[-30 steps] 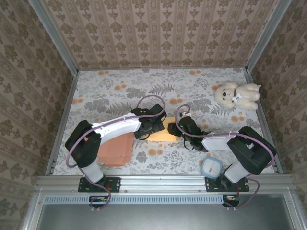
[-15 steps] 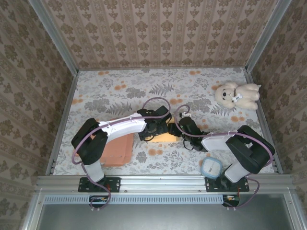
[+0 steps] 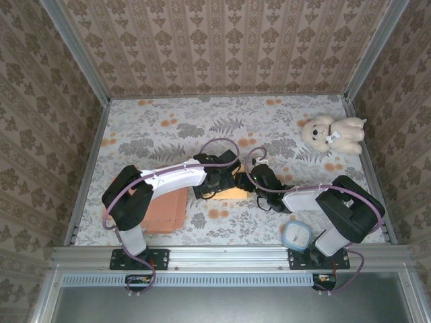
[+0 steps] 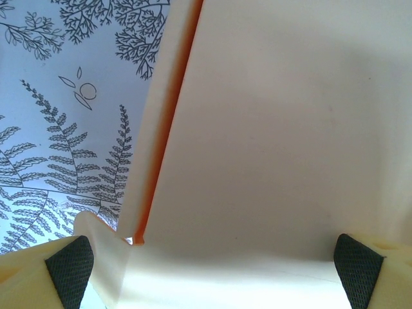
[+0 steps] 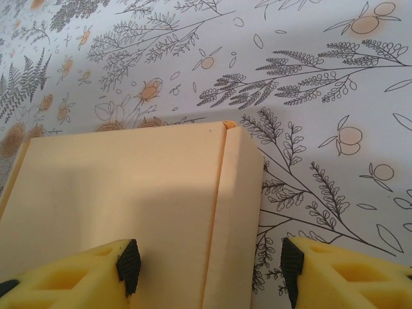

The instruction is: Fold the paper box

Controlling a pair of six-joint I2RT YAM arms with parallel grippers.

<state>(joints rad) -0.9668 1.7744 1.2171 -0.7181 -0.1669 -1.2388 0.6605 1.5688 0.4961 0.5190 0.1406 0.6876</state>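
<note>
left arm has swung further right over the paper box (image 3: 232, 191), hiding more of it. box lies flat mid-table, near half. far half of the table (image 3: 202, 118) is free but for the teddy bear, walled on three sides. one box, one salmon sheet (image 3: 165, 210), one teddy bear (image 3: 333, 133), one blue-rimmed tub (image 3: 297, 235). both arms reach low, inward. left gripper (image 4: 212, 267) spread wide over a panel. right gripper (image 5: 209, 267) part-open, straddling the box's edge strip, gripping nothing.

The pale cream paper box (image 3: 231, 191) lay mostly flat on the floral surface (image 3: 202, 121), a narrow side flap (image 5: 235, 212) creased along one edge.
</note>
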